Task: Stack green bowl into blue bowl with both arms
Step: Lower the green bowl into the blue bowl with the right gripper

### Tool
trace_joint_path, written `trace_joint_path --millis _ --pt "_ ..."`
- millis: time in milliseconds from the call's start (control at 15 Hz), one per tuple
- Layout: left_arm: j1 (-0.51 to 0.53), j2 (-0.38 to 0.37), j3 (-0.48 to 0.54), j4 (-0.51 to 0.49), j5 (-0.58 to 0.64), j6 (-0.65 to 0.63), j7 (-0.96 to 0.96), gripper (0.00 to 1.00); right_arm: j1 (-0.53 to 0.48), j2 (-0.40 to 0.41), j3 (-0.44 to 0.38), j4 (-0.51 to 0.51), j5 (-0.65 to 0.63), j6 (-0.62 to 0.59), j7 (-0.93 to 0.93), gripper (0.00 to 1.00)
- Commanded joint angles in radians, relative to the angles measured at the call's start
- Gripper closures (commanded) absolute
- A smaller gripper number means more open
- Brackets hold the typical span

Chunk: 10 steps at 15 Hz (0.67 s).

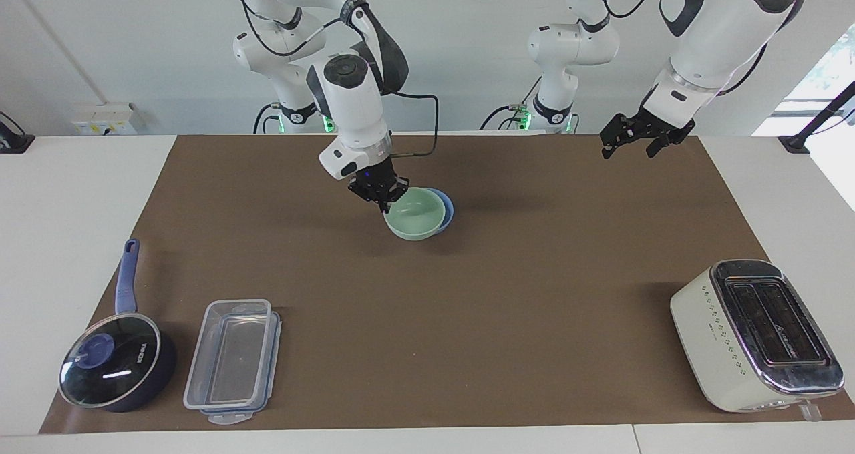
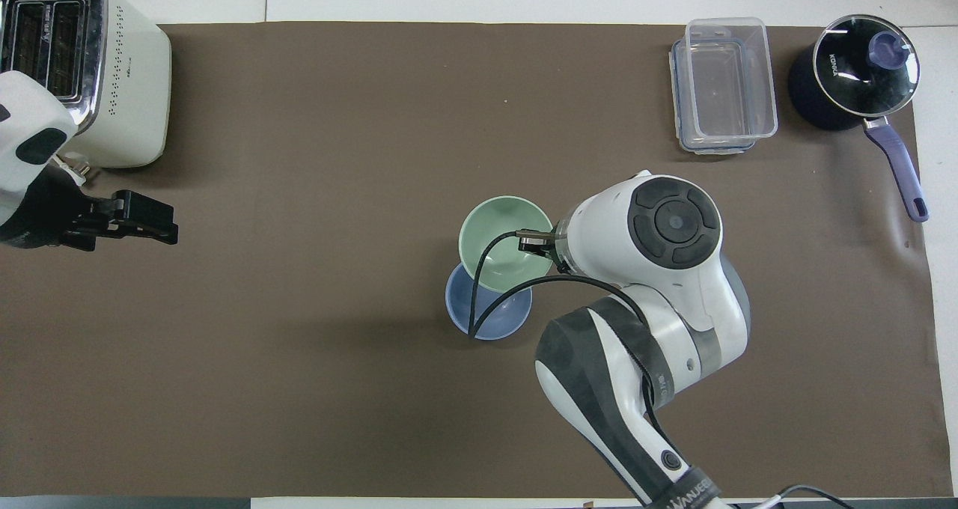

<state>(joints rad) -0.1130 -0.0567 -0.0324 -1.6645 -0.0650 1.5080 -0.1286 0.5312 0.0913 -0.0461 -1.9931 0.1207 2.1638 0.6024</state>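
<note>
Two glossy white jointed robot arms carry dark grey rubbery sections at their joints. Round dark caps with concentric rings close the elbow housings. Loose black cables loop alongside the links. Each wrist ends in a silver metal ring, then a black two-finger gripper: left gripper (image 1: 634, 142), right gripper (image 1: 381, 198). Green lights glow at both bases.
</note>
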Motion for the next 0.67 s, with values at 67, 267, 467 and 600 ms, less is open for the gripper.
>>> trace_joint_path --millis 67,267,467,600 --pt "-0.014 0.006 0.002 0.069 0.057 -0.077 0.001 0.0 0.018 -0.018 -0.006 0.004 0.056 -0.09 0.01 1.0" --pt "-0.013 -0.038 0.023 -0.012 0.057 -0.052 0.078 0.0 0.03 -0.036 -0.006 -0.053 0.056 -0.055 0.01 1.0" --pt "-0.005 -0.034 0.037 -0.032 0.056 0.012 0.106 0.0 0.056 -0.021 -0.006 -0.056 0.054 -0.021 0.008 1.0" --pt "0.001 -0.005 0.042 -0.018 0.053 0.032 0.093 0.0 0.059 -0.024 -0.006 -0.075 0.054 -0.015 -0.001 1.0"
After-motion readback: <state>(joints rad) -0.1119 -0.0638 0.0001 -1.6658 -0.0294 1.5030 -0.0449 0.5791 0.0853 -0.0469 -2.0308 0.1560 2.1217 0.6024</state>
